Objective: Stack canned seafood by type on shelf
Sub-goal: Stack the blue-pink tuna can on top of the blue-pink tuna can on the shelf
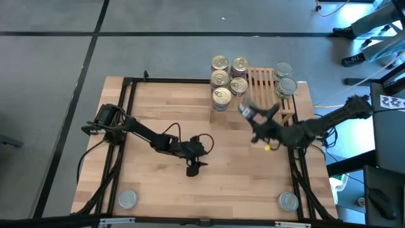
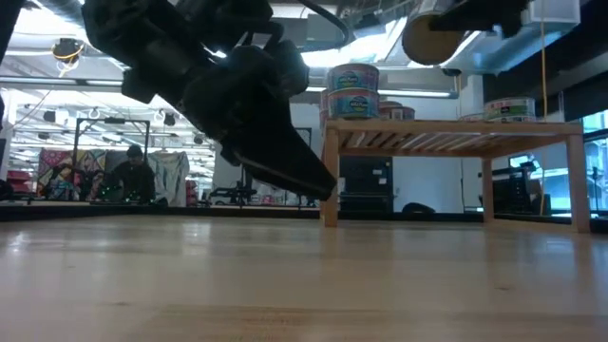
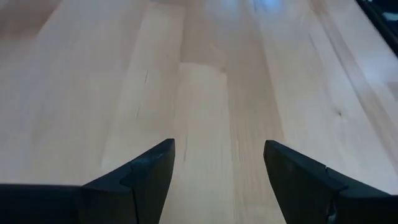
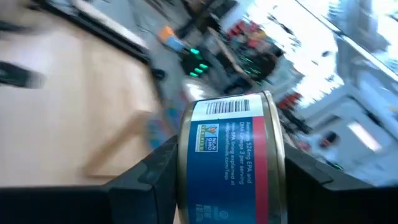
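A: Right pincer (image 4: 227, 180)?
B: Pinching a blue-labelled can (image 4: 230, 165), raised above the table (image 1: 164, 114) just beside the shelf (image 1: 269, 88).
A: Left pincer (image 3: 217, 174)?
B: Spread, nothing between, low over bare table mid-board.
A: Other cans (image 1: 226, 81)?
B: Clustered on the shelf.

The blue-and-red labelled can (image 4: 231, 163) has a gold rim; the shelf (image 1: 271, 95) is pale wood.

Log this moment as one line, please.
right tool: shut on can, raised near shelf | left tool: open, empty, low over table | shelf: partly stocked
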Available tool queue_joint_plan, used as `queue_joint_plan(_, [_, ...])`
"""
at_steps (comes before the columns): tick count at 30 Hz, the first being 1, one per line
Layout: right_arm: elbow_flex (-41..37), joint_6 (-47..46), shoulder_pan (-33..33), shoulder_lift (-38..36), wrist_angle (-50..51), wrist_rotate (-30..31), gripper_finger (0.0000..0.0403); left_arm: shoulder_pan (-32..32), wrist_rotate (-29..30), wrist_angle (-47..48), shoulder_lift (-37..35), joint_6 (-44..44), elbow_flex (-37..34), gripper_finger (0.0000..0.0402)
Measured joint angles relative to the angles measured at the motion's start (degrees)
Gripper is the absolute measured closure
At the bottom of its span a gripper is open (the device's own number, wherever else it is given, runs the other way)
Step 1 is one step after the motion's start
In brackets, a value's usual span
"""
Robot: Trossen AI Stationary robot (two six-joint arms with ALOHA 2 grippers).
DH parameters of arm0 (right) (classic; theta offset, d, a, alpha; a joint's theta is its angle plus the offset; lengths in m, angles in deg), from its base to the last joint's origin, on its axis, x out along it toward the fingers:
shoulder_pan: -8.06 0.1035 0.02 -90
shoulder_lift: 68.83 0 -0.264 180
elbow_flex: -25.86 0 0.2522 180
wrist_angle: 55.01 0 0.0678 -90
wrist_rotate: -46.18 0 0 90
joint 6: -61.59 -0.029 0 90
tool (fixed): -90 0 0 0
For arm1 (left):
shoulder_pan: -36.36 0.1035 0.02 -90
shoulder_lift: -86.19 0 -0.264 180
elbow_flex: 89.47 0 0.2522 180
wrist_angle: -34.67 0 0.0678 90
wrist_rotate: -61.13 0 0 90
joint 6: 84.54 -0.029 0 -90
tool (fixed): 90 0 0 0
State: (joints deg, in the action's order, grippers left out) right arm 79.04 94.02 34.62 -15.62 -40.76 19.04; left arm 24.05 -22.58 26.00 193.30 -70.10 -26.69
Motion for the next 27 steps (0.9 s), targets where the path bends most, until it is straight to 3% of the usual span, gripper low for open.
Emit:
queue_joint_plan(7, [1.8,8.6,-16.2,-1.5,-0.5,-6.5,0.0210,-1.1,4.3,0.9,0.0,0.0,0.0,0.0156])
queue_joint_plan(15, [12.2,7.9,-31.3,6.5,8.0,-16.5,0.0210,-1.1,4.8,2.6,0.0,0.5,0.1,0.0156])
queue_joint_plan(19, [15.7,5.8,-35.7,11.5,10.7,-20.8,0.0210,-1.1,4.8,3.1,0.0,0.9,0.1,0.0156])
queue_joint_plan(27, [17.2,4.9,-39.9,18.4,12.0,-19.9,0.0210,-1.3,4.9,4.8,0.0,2.1,0.1,0.0156])
